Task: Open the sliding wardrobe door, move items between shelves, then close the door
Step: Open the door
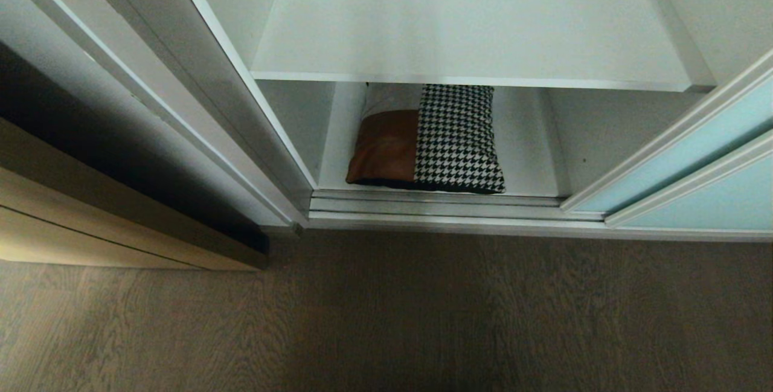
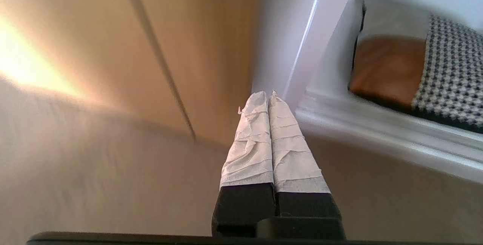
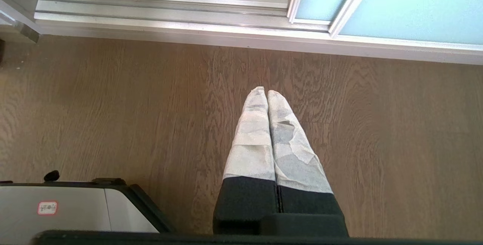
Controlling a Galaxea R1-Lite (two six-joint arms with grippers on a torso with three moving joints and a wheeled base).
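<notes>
From up on the head camera I had the wardrobe standing open: the sliding wardrobe door (image 1: 694, 162), frosted blue-green in its pale frame, was pushed off to my right, so I counted the opening step as done. The cushion (image 1: 426, 138), tan leather on one side and houndstooth on the other, lay flat on the bottom shelf (image 1: 525, 156), close to the front edge just behind the door track (image 1: 435, 205). The shelf above it (image 1: 471, 23) was bare where I could see it, which looked to me like the place the cushion had to go. So by my reckoning the move was either not yet made or had just put the cushion down there, I couldn't say which, and the closing was left for sure.

My left gripper (image 2: 268, 96) had its taped fingers pressed together, holding nothing, out over the wood floor (image 1: 386, 319) near the left jamb, with the cushion in sight beyond. My right gripper (image 3: 266, 92) was pinched together too, empty, hanging over the floor in front of the track, a corner of my own base (image 3: 75, 207) beside it.

In the way: the upper shelf overhung the cushion's back half, leaving a low gap to reach through. The light wood door (image 1: 121, 223) crowded my left side.
</notes>
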